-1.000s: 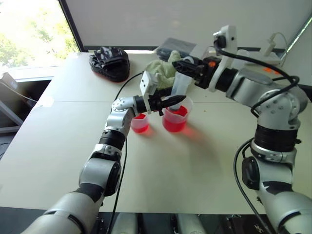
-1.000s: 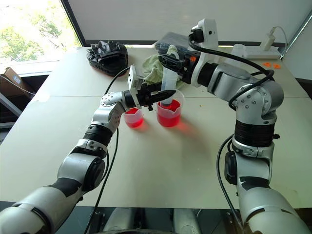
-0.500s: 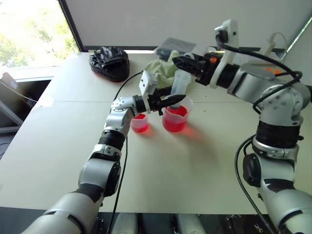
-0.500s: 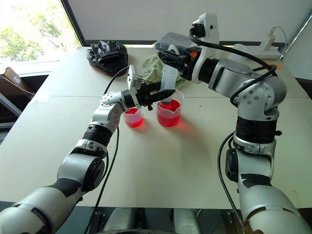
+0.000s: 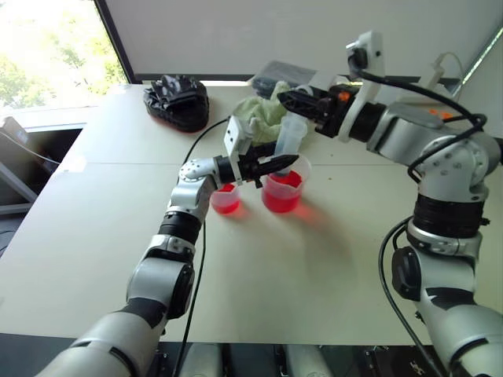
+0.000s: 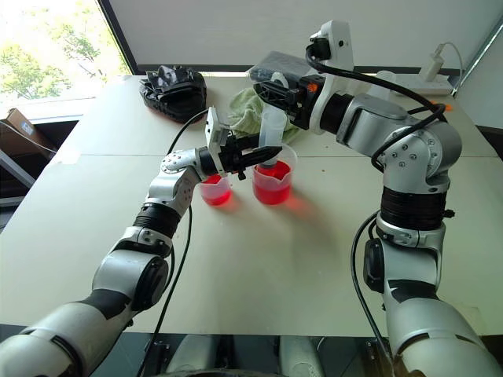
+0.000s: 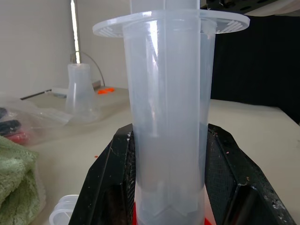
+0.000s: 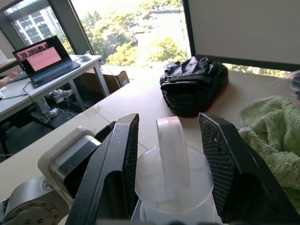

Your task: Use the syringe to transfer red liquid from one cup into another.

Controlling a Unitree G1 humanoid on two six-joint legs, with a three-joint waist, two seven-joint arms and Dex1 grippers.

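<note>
The syringe [image 6: 271,129] stands upright with its tip down in the beaker [image 6: 273,182], which sits on the tabletop [image 6: 259,259] about a third full of red liquid [image 6: 272,191]. The left claw [image 6: 263,151] is clamped on the syringe barrel; in the left wrist view its two black fingers [image 7: 110,187] press against both sides of the clear tube, well below the finger flange. The right claw [image 5: 292,104] is at the top of the syringe: in the right wrist view its fingers [image 8: 115,164] flank the plunger's thumb rest, apparently touching or nearly so, though I cannot tell whether they truly pinch it. The small cup [image 6: 214,189] stands just beside the beaker, on the robot's left, and already holds a shallow pool of red.

Judging by this, the step in hand is the draw: barrel steadied, plunger about to be pulled. The next move would call for the right claw to lift the plunger straight along the barrel's axis while the left one holds firm, so the tip stays under the surface.

The left forearm reaches forward and its wrist bends toward the right, the claw roughly level. The right arm comes over from the other side, higher, its claw pointing toward the left.

Beyond the cups lie a green towel [image 6: 247,108] and a black bag [image 6: 174,92].
</note>
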